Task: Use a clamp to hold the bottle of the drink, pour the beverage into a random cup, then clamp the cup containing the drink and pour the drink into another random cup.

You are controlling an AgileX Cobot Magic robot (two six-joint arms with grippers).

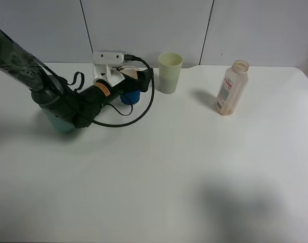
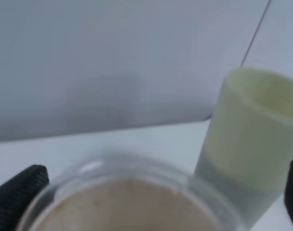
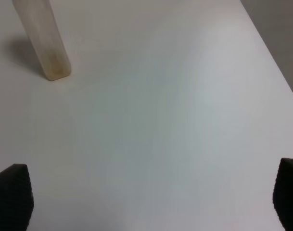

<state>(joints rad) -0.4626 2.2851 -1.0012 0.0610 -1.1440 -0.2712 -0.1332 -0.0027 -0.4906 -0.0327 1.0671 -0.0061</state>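
Two pincers gape: left pincer point(image 2: 156, 192) straddles the blue-banded cup point(image 2: 132, 197) (drink point(image 2: 127, 207) only close-up), right pincer point(image 3: 151, 202) over bare table point(image 3: 160, 120).

Lighting: I see bright, even, soft light from above on the white table point(image 1: 159, 167). Shadows: the bottle point(image 1: 231, 87) throws a faint patch toward the tumbler point(image 1: 169, 73); a broad dim smudge lies near the table's front edge; darker shade sits under the left arm point(image 1: 52, 91). Glare: none I can pick out. Focus: the overhead view is fairly sharp; the left wrist view is heavily blurred, the cup point(image 2: 127, 202) rim smeared; the right wrist view is soft.
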